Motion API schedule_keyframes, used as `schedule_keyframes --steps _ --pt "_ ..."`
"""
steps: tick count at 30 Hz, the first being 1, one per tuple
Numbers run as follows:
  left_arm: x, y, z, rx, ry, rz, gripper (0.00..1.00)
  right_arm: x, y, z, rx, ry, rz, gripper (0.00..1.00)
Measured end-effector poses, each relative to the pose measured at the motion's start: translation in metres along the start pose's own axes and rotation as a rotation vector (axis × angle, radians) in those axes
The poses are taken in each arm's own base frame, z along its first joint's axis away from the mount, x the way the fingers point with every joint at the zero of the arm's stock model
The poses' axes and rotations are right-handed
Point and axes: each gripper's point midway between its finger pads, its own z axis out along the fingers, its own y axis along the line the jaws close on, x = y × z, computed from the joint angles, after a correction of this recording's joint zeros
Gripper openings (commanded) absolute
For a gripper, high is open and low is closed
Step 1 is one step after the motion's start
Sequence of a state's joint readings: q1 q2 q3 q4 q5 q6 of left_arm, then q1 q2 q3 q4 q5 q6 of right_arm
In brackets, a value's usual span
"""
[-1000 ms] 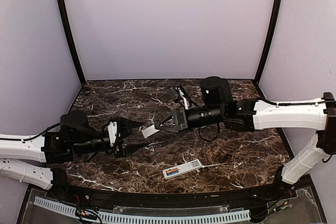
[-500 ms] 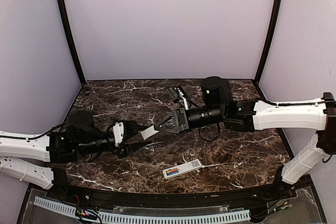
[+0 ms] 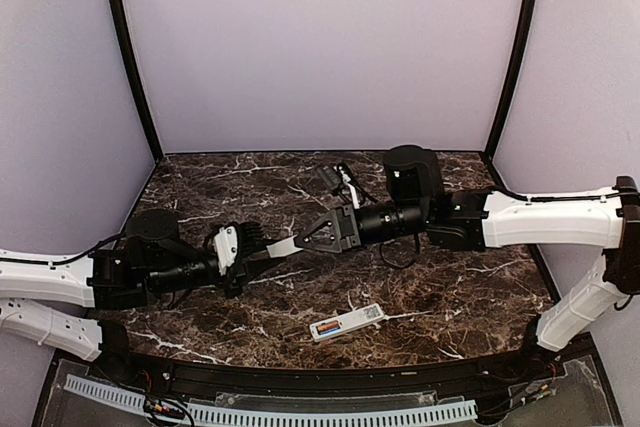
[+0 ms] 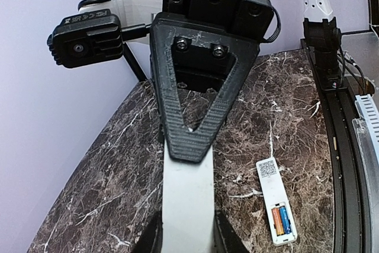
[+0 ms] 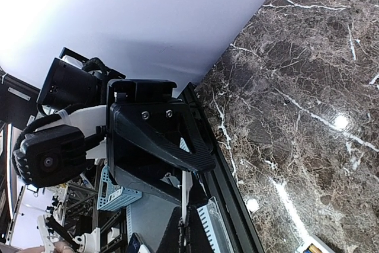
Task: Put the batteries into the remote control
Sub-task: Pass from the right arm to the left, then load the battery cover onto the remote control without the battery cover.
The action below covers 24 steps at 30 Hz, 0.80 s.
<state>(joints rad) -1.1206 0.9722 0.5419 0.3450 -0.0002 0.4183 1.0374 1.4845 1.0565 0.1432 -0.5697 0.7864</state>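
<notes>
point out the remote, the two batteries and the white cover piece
remote control (image 4: 274,197): left wrist view, its white back.
batteries (image 4: 280,220): left wrist view, between the orange and blue cells in the compartment.
white cover piece (image 4: 187,202): left wrist view, its flat face between both grippers.

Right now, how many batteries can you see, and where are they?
2. The orange battery and the blue battery lie side by side in the open compartment of the remote control on the table near the front edge. No others show.

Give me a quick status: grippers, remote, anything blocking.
Right gripper shut on white cover piece, midair. Left gripper closing on the cover's other end. Remote control on the table, batteries seated. Nothing blocking.
</notes>
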Motion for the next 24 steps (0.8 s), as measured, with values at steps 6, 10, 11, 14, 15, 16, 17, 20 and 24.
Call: schedule_keyframes --steps 6,10,11,14,15,16,17,20,24 --pt "-0.002 0.0 0.002 0.014 0.025 -0.023 0.01 -0.003 -0.004 -0.003 0.024 -0.014 -0.002 0.31" --pt "-0.007 -0.001 0.002 0.04 0.046 -0.061 0.0 -0.003 -0.016 -0.008 0.089 -0.027 0.004 0.49" --pt "-0.007 -0.002 0.002 0.048 0.057 -0.078 0.0 -0.005 -0.019 -0.011 0.108 -0.034 0.004 0.51" --pt "-0.004 -0.007 0.003 0.082 0.106 -0.141 0.0 -0.01 -0.028 -0.024 0.178 -0.061 0.007 0.53" --pt "0.0 -0.009 0.003 0.096 0.128 -0.168 0.0 -0.011 -0.031 -0.029 0.202 -0.071 0.009 0.54" --pt "0.005 -0.014 0.004 0.116 0.156 -0.199 0.0 -0.014 -0.034 -0.035 0.226 -0.084 0.011 0.55" --pt "0.009 -0.018 0.004 0.129 0.178 -0.218 0.0 -0.016 -0.037 -0.041 0.245 -0.095 0.012 0.55" --pt "0.032 -0.031 0.005 0.164 0.275 -0.278 0.0 -0.019 -0.045 -0.055 0.302 -0.121 0.015 0.55" --pt "0.064 -0.045 0.008 0.184 0.404 -0.335 0.0 -0.012 -0.062 -0.067 0.388 -0.123 0.037 0.55"
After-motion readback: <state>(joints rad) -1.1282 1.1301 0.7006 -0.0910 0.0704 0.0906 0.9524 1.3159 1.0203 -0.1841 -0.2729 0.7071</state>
